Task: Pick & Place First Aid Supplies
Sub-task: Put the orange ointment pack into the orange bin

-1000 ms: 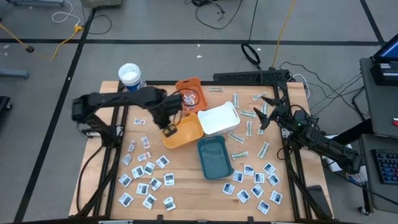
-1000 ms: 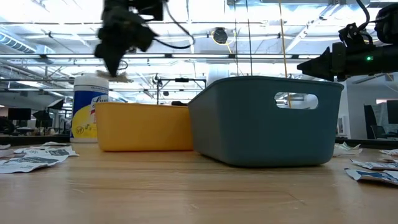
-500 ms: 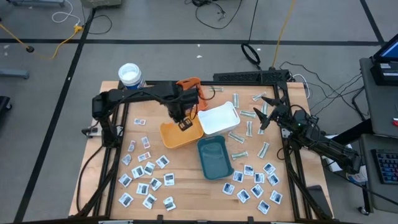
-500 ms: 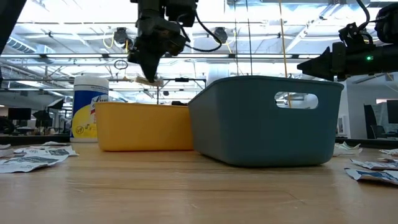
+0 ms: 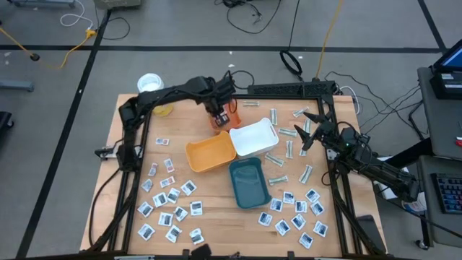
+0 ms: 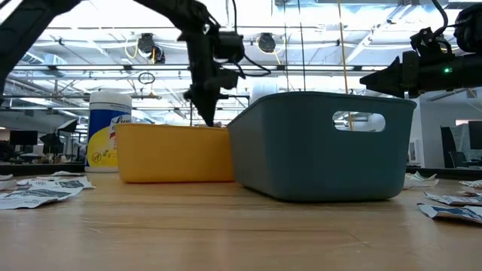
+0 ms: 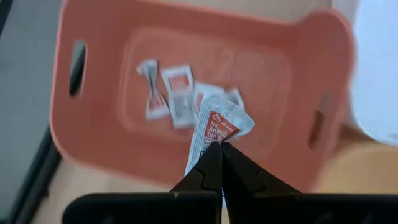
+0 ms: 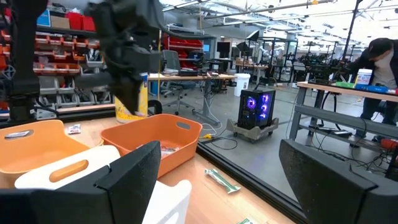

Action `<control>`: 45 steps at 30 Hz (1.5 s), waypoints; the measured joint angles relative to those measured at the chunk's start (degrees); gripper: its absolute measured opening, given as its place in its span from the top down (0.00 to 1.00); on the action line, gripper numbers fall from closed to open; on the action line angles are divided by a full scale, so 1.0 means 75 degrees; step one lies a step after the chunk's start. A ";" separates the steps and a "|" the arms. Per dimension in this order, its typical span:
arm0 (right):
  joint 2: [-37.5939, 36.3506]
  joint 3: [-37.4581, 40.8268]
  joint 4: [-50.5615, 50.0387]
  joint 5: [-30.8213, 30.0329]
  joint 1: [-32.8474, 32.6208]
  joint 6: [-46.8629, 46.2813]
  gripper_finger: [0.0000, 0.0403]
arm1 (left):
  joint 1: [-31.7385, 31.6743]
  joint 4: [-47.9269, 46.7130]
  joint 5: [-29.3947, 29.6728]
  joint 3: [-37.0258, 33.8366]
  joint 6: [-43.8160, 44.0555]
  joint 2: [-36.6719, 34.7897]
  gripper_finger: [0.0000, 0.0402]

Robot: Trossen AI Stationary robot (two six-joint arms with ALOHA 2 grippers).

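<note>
My left gripper hangs over the red-orange tray at the table's far side and is shut on a white sachet with red print. A few more packets lie flat on that tray's floor. In the low view the left gripper stands behind the yellow-orange tray. My right gripper waits open above the table's right part, among the pale strips. White sachets lie flat in two clusters, near left and near right. My left gripper pinches the white sachet by its lower edge between the two fingertips, coming from above. The sachet is lifted clear over the red-orange tray and sticks out past the fingertips, slightly crumpled.
A yellow-orange tray, a white tray and a teal tray stand side by side mid-table. A white-lidded canister stands at the far left corner. Cables and a power strip lie beyond the far edge.
My left gripper has carried the sachet from over the yellow-orange tray's left rim toward the table's right and then toward the far edge, ending above the red-orange tray, and it has come lower. It has stayed shut on the sachet.
</note>
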State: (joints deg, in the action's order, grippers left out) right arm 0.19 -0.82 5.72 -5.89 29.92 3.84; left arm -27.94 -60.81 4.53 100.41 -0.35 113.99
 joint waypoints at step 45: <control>0.0001 0.0000 0.0000 0.0000 0.0000 0.0000 0.20 | -0.0675 -0.0132 -0.1136 -0.2973 0.1957 -0.2620 0.33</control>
State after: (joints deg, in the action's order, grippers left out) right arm 0.20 -0.82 5.72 -5.89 29.92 3.84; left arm -33.01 -61.80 -3.99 78.11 14.33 94.34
